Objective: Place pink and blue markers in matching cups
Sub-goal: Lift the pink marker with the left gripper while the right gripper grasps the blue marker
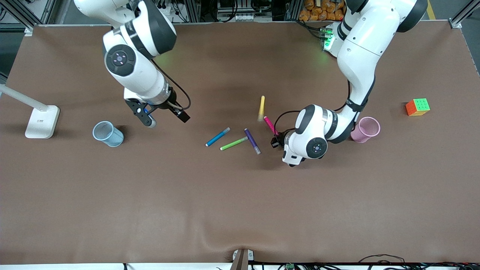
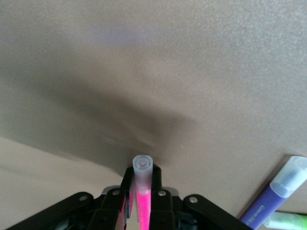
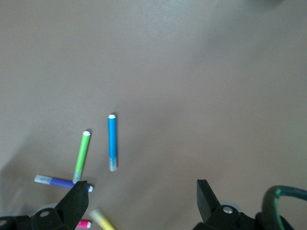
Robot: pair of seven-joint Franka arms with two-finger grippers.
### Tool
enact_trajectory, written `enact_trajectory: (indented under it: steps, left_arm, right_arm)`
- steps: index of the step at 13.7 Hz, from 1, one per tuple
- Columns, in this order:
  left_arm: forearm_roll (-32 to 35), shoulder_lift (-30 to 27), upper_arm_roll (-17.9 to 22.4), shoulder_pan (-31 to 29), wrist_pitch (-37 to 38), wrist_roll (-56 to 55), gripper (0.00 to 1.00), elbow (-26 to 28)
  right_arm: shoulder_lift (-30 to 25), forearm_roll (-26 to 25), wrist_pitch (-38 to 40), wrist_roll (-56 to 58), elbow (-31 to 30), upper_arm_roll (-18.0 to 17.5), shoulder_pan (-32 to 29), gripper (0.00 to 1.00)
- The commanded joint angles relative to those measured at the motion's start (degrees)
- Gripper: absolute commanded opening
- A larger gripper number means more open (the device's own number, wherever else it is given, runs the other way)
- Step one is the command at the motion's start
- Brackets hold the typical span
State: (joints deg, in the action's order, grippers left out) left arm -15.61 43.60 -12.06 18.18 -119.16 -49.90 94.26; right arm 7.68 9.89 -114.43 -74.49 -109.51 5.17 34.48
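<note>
My left gripper is shut on the pink marker, low over the table beside the pink cup. In the left wrist view the marker sits between the black fingers, pale cap pointing outward. The blue marker lies on the table among the other pens and shows in the right wrist view. The blue cup stands toward the right arm's end. My right gripper is open and empty, up over the table between the blue cup and the pens; its tips frame bare table.
A green pen and a purple pen lie beside the blue marker. A yellow pen looks blurred next to the pink marker. A colour cube and a white lamp base sit near opposite table ends.
</note>
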Motion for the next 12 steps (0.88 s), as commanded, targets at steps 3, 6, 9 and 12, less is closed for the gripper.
enact_trajectory:
  steps: [3,6,9,12]
  left_arm:
    - [0.9,-1.5,0.8,-0.5,0.0,-0.1,0.00,2.4]
    - [4.4,-4.2,0.8,-1.4,4.2,-0.1,0.00,2.2]
    - [4.5,-8.9,1.0,-3.7,10.8,0.1,0.00,1.8]
    - [7.2,-13.3,0.8,-6.6,16.3,1.8,0.00,1.5]
  right_arm:
    - [5.1,0.3,-7.9,-8.4,-1.7,0.6,5.1,1.00]
    - [8.7,0.3,-12.4,-13.7,-1.7,0.6,7.7,1.00]
    - [14.4,0.2,-20.3,-20.9,-1.6,0.7,11.4,1.00]
    - [18.2,0.3,-24.5,-25.0,-0.9,0.7,13.0,1.00]
